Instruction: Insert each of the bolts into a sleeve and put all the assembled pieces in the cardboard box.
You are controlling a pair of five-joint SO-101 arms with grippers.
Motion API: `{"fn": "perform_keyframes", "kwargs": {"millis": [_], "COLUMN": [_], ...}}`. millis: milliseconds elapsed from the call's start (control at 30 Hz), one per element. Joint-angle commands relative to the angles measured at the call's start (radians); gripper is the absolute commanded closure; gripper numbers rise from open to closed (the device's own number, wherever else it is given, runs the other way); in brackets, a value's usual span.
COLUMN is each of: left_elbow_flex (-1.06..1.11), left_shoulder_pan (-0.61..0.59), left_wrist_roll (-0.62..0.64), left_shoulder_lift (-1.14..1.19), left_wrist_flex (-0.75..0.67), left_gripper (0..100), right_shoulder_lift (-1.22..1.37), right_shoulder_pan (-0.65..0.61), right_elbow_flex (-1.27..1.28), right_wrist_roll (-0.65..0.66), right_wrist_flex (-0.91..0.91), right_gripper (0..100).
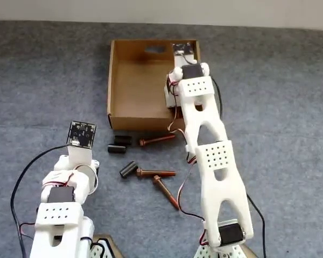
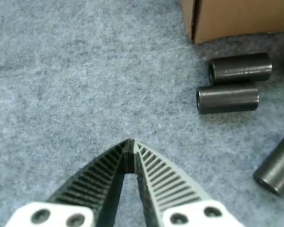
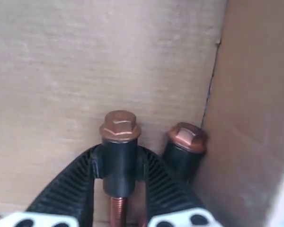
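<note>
The grey carpeted table (image 1: 43,80) carries the open cardboard box (image 1: 112,80) at its far side. In the high view the right arm (image 1: 215,161) stretches out with its wrist over the box's right side, and the left arm (image 1: 64,199) sits folded at the near left. The right wrist view gives what that arm hides from above. The right gripper (image 3: 119,161) is inside the box, its jaws partly spread and clamped on a black held sleeve (image 3: 119,168) with a copper held bolt (image 3: 120,126) through it. Just beside it, in the corner against the box wall, is a second assembled piece (image 3: 184,146). The left wrist view shows the left gripper (image 2: 131,143) closed tip to tip on nothing, above the carpet and near the box's outside corner. In front of the box two loose sleeves (image 1: 123,140) lie side by side. A third sleeve (image 1: 128,170) lies apart from them, just beside the head of one of three loose bolts (image 1: 157,173).
</note>
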Motion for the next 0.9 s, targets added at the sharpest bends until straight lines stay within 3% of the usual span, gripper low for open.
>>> {"fn": "perform_keyframes", "kwargs": {"millis": [0, 133, 267, 433, 633, 867], "left_elbow_flex": [-0.004, -0.004, -0.004, -0.004, -0.004, -0.004], "left_shoulder_pan": [0.015, 0.015, 0.015, 0.015, 0.015, 0.015], "left_wrist_roll": [-0.008, -0.008, -0.008, -0.008, -0.008, -0.008], "left_shoulder_lift": [0.001, 0.001, 0.001, 0.001, 0.001, 0.001], "left_wrist_flex": [-0.014, -0.014, -0.014, -0.014, -0.014, -0.015], "left_gripper": [99, 99, 99, 99, 99, 99], "right_shoulder_lift": [-0.013, -0.015, -0.022, -0.036, -0.068, -0.269], "right_shoulder_pan": [0.004, 0.004, -0.002, 0.001, 0.004, 0.016], "right_elbow_flex": [-0.036, -0.038, -0.045, -0.159, -0.432, -0.372], "right_wrist_roll": [-0.009, -0.009, -0.006, -0.005, -0.002, -0.002], "right_wrist_flex": [0.005, 0.018, 0.041, 0.077, 0.156, 0.159], "right_gripper": [99.3, 97.4, 85.8, 92.3, 92.2, 92.2]}}
